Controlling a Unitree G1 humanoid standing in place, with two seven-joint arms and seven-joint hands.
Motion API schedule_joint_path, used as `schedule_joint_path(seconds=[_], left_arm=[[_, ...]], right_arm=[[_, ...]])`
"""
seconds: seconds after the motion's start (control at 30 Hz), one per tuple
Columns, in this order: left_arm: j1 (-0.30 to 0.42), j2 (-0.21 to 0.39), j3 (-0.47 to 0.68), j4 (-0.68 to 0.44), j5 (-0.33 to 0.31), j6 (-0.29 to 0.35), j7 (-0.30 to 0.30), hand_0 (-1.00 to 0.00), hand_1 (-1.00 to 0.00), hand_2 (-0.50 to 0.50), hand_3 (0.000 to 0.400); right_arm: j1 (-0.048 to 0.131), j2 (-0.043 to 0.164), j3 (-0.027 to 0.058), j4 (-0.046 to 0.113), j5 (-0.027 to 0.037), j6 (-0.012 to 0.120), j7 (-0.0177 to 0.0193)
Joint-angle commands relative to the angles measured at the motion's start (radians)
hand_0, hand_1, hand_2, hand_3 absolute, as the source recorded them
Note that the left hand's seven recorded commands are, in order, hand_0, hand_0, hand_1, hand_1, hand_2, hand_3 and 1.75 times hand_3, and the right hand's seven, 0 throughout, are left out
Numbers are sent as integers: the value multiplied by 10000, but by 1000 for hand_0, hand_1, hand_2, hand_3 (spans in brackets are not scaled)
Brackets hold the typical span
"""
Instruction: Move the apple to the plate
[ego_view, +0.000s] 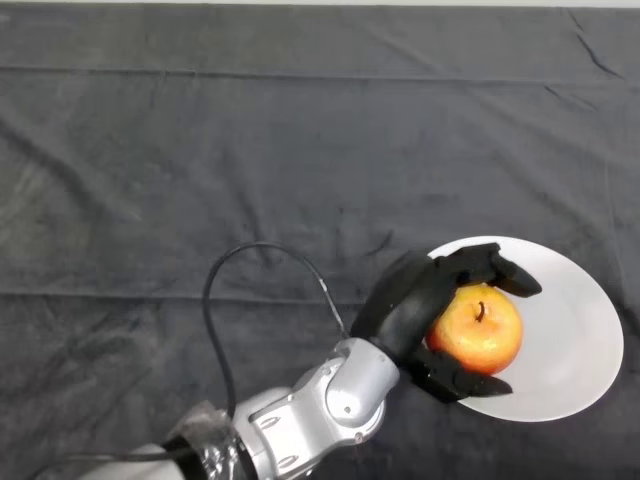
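Left hand (405, 305) is curled round the apple (480, 330) — fingers (490, 268) wrapped over the far side, thumb (455, 380) hooked under the near side, so we call it clamped on the fruit, not spread. The silver-grey arm (320, 405) runs in from the lower left.

The apple sits over the left part of the white plate (570, 340), stem end up, red-yellow skin. We can't tell whether it rests on the plate or hangs just above it; the hand hides the underside. Plate lies on the dark cloth (250, 150) covering the table, at the right of the view.

Handling, as we judge it: a firm, rounded, moderately heavy fruit with smooth waxy skin — likely to slip or roll if pinched off-centre, and it bruises if dropped or squeezed hard. Best hold is across its widest girth, opposing sides, which is roughly where the hand has it now. The plate looks smooth, so the apple could roll once released.

No brands, labels, stickers or writing visible anywhere.
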Motion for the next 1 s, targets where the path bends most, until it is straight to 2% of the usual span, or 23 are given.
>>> schedule_joint_path(seconds=[0.03, 0.1, 0.13, 0.17, 0.2, 0.27, 0.3, 0.37, 0.4, 0.43, 0.73, 0.83, 1.0], left_arm=[[-679, -127, -410, 353, -265, -204, 67, -1000, -1000, 0, 400], [-832, -179, -632, 496, -494, -205, 49, -1000, -1000, 0, 400], [-898, -199, -719, 549, -590, -200, 41, -867, -886, 10, 355], [-957, -214, -798, 595, -678, -198, 34, -620, -600, -10, 248], [-1014, -227, -878, 643, -765, -200, 29, -525, -522, -2, 210], [-1106, -244, -1015, 723, -908, -210, 26, -529, -506, -12, 212], [-1141, -251, -1072, 752, -963, -214, 31, -514, -408, -53, 205], [-1212, -261, -1199, 808, -1077, -224, 52, -302, -176, -63, 121], [-1241, -262, -1254, 829, -1125, -230, 66, -106, -35, -35, 42], [-1260, -260, -1292, 840, -1156, -234, 77, 0, 0, 0, 0], [-1449, -27, -1346, 732, -1349, -255, 76, 0, 0, 0, 0], [-1505, 296, -1061, 451, -1334, -228, -22, 0, 0, 0, 0], [-1421, 1230, -285, -397, -1221, -248, -135, 0, 0, 0, 0]], right_arm=[[-40, -153, -138, 52, 122, 67, -20], [-44, -159, -140, 67, 122, 66, -13], [-46, -162, -142, 73, 123, 66, -9], [-48, -164, -143, 79, 123, 65, -6], [-50, -166, -144, 86, 123, 65, -3], [-54, -171, -146, 98, 124, 64, 3], [-56, -173, -147, 104, 124, 63, 6], [-60, -178, -149, 116, 124, 62, 13], [-62, -180, -150, 122, 124, 62, 16], [-63, -182, -151, 126, 124, 61, 18], [-77, -197, -158, 169, 123, 55, 42], [-80, -200, -159, 179, 122, 53, 48], [-83, -202, -161, 187, 119, 50, 54]])
